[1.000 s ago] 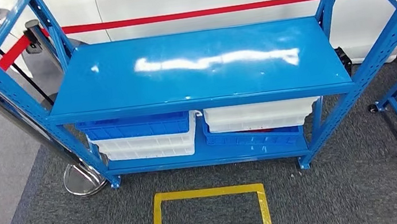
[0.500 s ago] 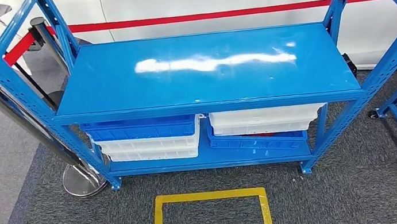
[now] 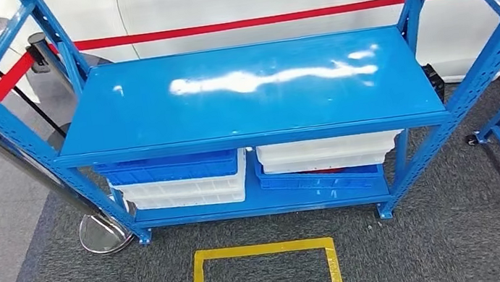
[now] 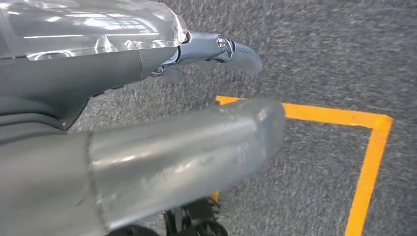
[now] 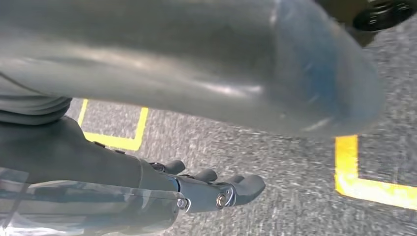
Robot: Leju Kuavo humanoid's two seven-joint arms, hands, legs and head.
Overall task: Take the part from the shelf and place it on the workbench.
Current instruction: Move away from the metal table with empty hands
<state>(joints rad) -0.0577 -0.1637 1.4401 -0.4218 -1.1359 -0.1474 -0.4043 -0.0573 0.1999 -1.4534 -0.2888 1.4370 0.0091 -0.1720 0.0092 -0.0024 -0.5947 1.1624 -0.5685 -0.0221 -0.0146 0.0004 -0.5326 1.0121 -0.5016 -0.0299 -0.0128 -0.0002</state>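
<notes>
Since half a second ago the whole head view has shifted slightly, so the camera has moved; nothing on the shelf [image 3: 249, 97] has changed place. Its blue top board lies bare at 12 o'clock. Below it, blue and white bins [image 3: 179, 179] sit stacked at 9 o'clock, with more bins [image 3: 323, 164] at 3 o'clock; the part cannot be made out. Yellow floor tape [image 3: 261, 250] lies at 6 o'clock. Both arms hang over grey carpet: left hand [image 4: 147, 98] and right hand [image 5: 162, 162] hold nothing, fingers apart.
</notes>
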